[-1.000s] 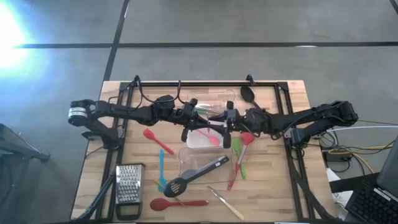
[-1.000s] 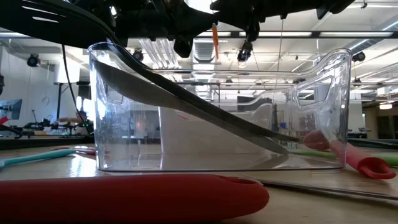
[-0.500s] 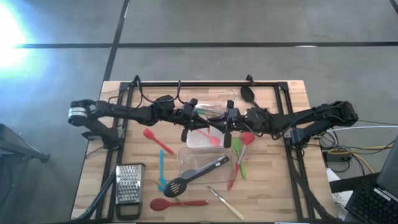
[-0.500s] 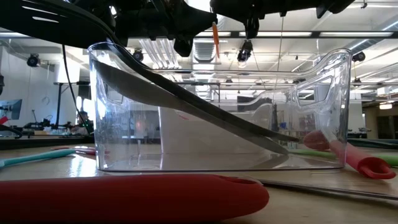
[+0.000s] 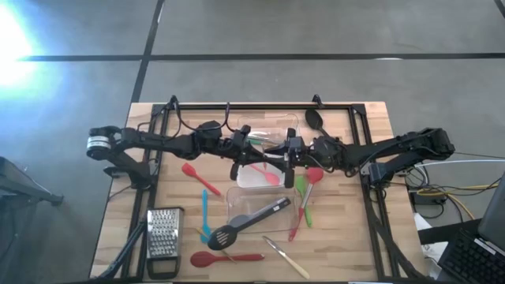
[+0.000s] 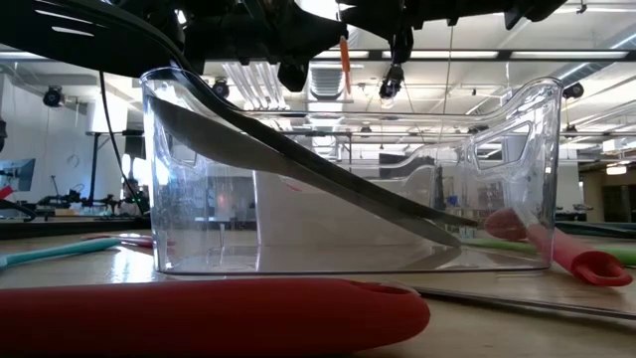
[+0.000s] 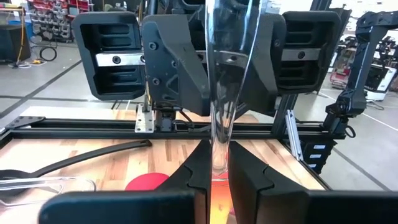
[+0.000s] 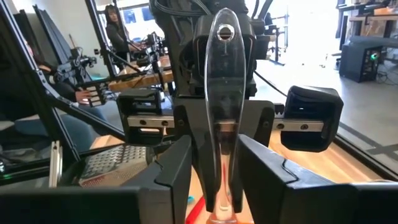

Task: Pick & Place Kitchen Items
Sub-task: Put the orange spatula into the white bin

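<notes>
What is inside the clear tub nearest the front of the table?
A grey spoon leans in the clear tub, one end resting on its wall, beside the black slotted spoon. A white tub behind also shows through its walls.

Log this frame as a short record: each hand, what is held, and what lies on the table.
left hand: above the table's centre, shut on the clear-handled utensil
right hand: facing the left hand, at the same utensil's other end; grip unclear
front tub: holds the grey spoon and black slotted spoon, leaning on its wall
loose on table: red spoon, teal tool, box grater
</notes>
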Robot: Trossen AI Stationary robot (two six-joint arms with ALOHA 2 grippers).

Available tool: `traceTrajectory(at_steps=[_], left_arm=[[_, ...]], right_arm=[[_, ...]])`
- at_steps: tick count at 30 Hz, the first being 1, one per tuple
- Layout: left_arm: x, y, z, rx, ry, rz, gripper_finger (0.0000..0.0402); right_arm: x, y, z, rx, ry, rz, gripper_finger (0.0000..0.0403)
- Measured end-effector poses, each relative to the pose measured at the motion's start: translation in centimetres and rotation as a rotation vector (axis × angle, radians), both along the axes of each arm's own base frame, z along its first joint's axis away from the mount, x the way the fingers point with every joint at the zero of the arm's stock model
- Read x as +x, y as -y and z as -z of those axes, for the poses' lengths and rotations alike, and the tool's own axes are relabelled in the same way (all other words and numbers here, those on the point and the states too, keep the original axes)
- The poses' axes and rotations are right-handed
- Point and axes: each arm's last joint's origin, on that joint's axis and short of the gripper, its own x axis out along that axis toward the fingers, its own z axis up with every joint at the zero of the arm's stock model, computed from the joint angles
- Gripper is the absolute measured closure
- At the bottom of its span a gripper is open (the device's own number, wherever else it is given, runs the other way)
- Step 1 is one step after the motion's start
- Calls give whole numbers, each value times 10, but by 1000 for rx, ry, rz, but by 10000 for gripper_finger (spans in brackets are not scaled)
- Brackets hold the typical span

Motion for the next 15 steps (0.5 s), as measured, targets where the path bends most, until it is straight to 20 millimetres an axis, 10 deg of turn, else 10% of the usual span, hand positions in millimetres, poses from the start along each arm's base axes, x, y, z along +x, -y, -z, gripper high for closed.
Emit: traceTrajectory(at_steps=[15], left_arm=[[2,0,-9,7,31,2,370]], right_arm=[[0,3,-1,-24,5,13,363]])
